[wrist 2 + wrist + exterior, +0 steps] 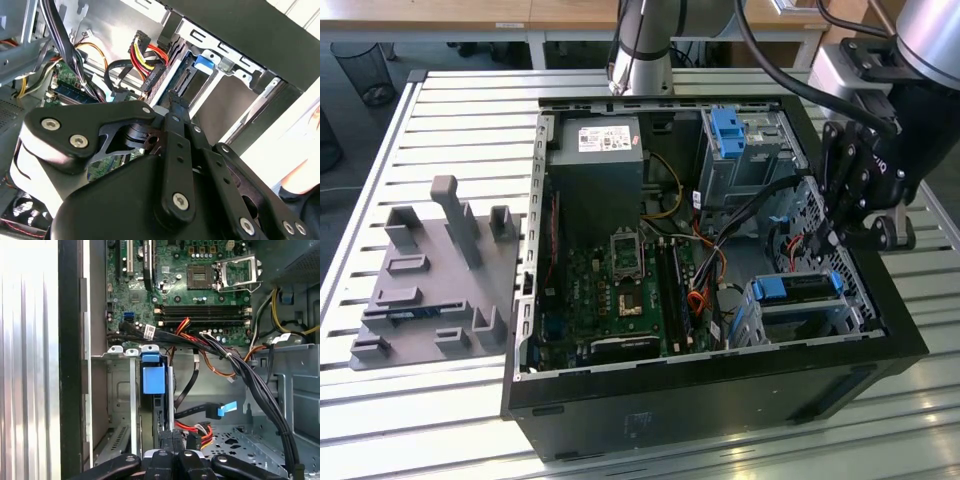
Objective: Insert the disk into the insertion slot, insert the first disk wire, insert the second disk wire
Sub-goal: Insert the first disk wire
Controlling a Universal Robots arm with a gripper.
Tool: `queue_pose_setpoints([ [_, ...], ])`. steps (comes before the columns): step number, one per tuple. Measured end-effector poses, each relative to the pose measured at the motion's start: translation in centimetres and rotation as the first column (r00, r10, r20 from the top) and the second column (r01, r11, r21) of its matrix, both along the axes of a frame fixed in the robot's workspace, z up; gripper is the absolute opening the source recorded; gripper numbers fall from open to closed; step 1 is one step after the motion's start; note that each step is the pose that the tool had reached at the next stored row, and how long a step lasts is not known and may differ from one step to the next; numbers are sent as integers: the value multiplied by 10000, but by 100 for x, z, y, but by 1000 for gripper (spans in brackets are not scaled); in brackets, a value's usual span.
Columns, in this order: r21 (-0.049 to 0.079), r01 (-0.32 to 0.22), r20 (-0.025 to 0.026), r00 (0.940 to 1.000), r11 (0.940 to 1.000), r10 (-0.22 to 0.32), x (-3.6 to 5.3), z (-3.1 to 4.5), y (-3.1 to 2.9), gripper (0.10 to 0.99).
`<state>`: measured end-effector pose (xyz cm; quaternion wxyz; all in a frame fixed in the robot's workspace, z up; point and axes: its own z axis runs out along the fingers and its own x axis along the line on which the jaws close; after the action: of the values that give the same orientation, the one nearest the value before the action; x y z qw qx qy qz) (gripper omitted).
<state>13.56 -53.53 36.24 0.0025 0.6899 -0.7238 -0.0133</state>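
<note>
The disk [798, 288] sits in the insertion slot [757, 322], four o'clock in the case [720, 400]; we judge wiring in hand. The gripper [827, 236] hangs at its one o'clock, jaws clenched; a plug needs squaring to the port.

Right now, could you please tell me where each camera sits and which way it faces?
Exterior view: above, looking down into the computer case; arm and gripper at the exterior view's right.
First wrist view: on the arm, looking past the gripper to the disk and motherboard.
Second wrist view: on the arm, over the gripper's linkage toward the insertion slot.
Both wrist views share the disk.
</note>
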Motion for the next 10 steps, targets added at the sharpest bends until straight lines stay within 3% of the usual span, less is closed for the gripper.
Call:
queue_pose_setpoints([
  [10, 0, 588, 0, 9983, 9983, -588, 12, -1, 58, 106],
])
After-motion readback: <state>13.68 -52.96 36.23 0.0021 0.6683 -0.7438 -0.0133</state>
